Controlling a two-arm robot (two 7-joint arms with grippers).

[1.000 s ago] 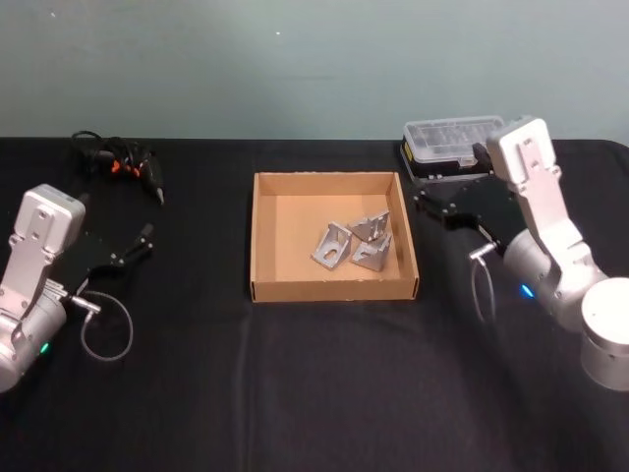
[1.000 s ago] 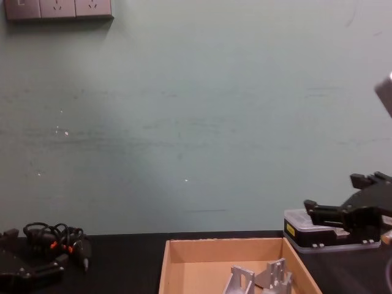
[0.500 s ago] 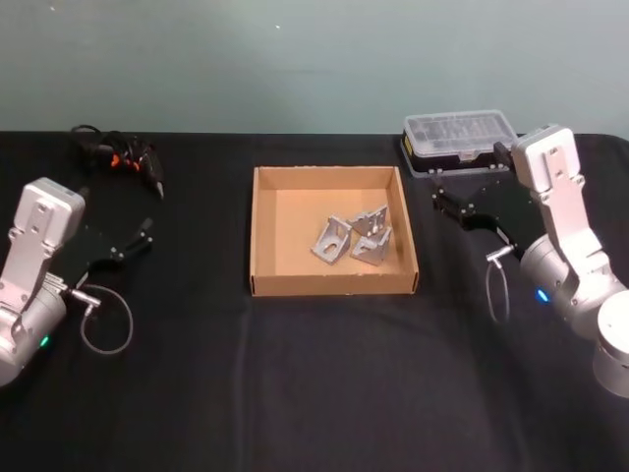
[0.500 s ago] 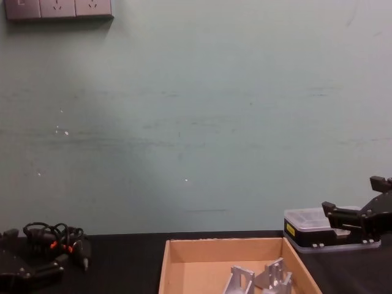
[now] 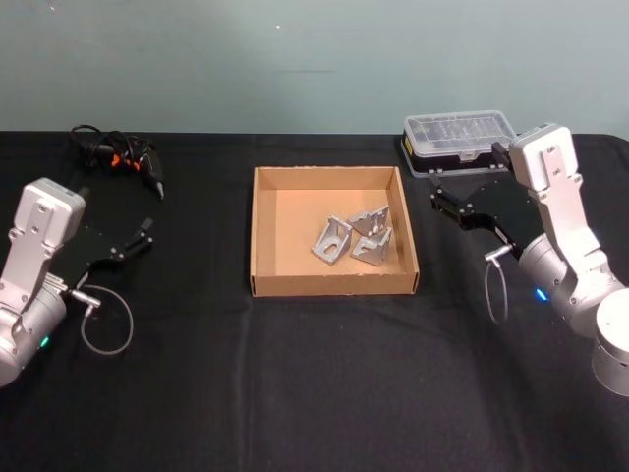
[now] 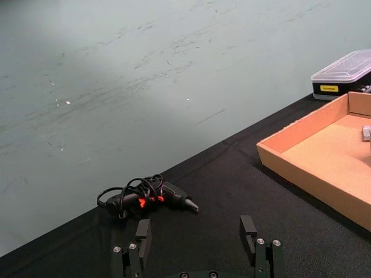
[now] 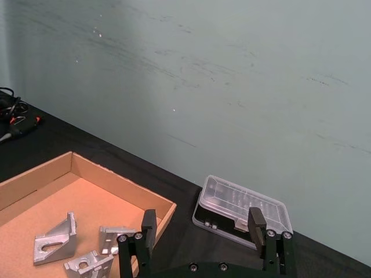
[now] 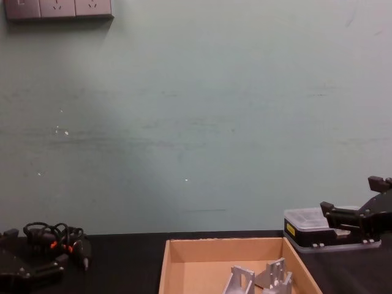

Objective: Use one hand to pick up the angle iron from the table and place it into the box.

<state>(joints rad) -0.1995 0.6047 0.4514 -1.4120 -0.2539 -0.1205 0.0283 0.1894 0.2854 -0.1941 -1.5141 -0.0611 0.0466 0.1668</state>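
Tan box (image 5: 264,236) holds silver angle irons (image 5: 353,239) on a matte black table (image 5: 314,383).

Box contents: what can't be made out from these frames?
- Angle irons: head view shows three overlapping in the box; whether they rest on each other is too small to tell.
- Chest view: the frame's bottom edge cuts them off, and only parts of the three show.
- Left wrist view: the frame edge cuts the box, so only a sliver of one piece shows.
- Plastic case: contents are blurred under the clear lid.
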